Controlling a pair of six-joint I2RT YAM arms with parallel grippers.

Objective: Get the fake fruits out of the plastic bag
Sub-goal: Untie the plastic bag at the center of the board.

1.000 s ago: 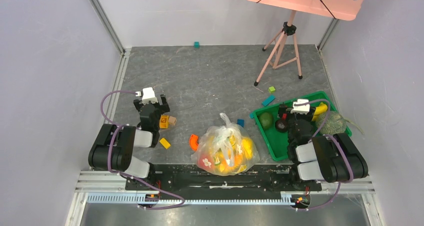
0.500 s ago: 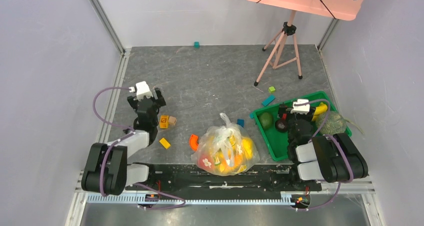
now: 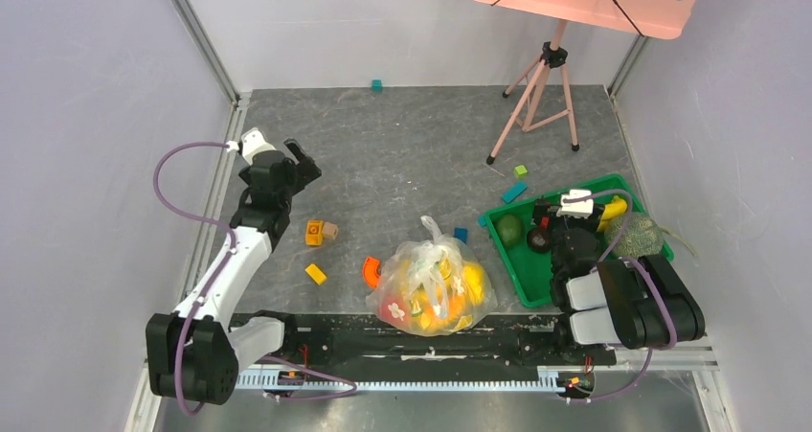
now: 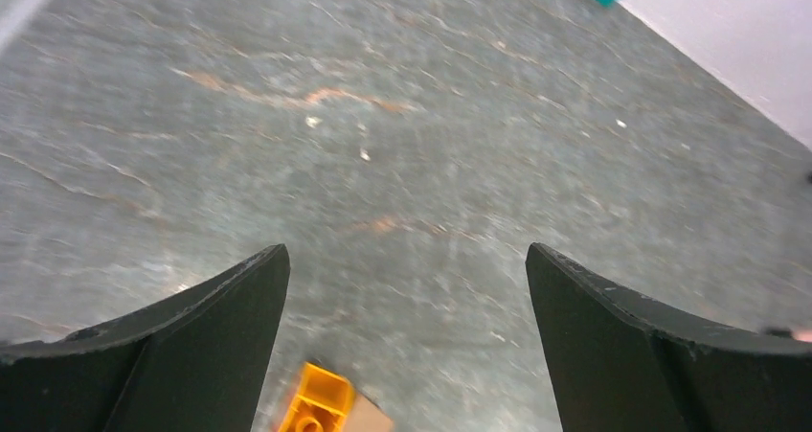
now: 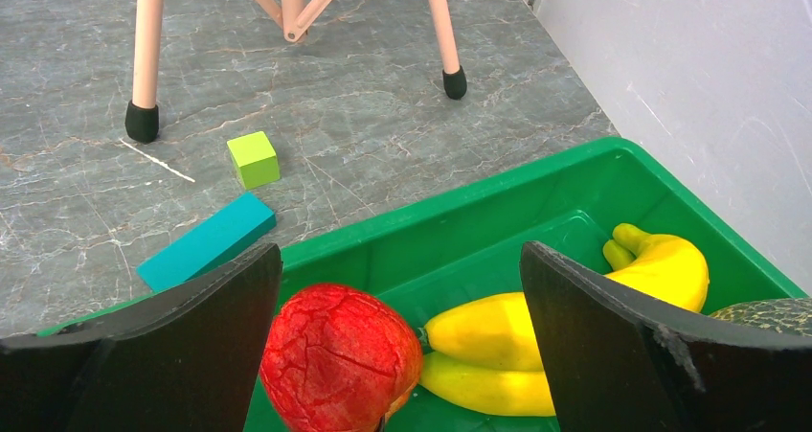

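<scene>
One plastic bag [image 3: 433,288] sits at the near edge of the desk [image 3: 402,154], midway between the two arm bases, with the fake fruits [image 3: 450,303] packed inside. Several yellow and orange pieces show through the film, too crumpled together to count. The bag is roundish, slightly wider than deep, and its handle loops stick up on its far side.

The left arm [image 3: 251,236] reaches out far to the left of the bag. The left jaws are apart, empty and turned away from it, over bare desk. The right arm [image 3: 613,298] hangs to the right of the bag over one green tray [image 3: 522,269], the right jaws also apart and holding nothing. The right jaws look the nearer pair, and the loops lie to their left.

The tray already holds one red fruit [image 5: 340,355], at least two bananas [image 5: 507,325] and two green fruits [image 3: 509,229].

Four loose blocks lie left of the bag: an orange block [image 3: 313,232], a tan block [image 3: 329,230], a yellow block [image 3: 315,274] and a curved orange piece [image 3: 371,271]. One blue block [image 3: 461,234] lies just beyond the bag.
</scene>
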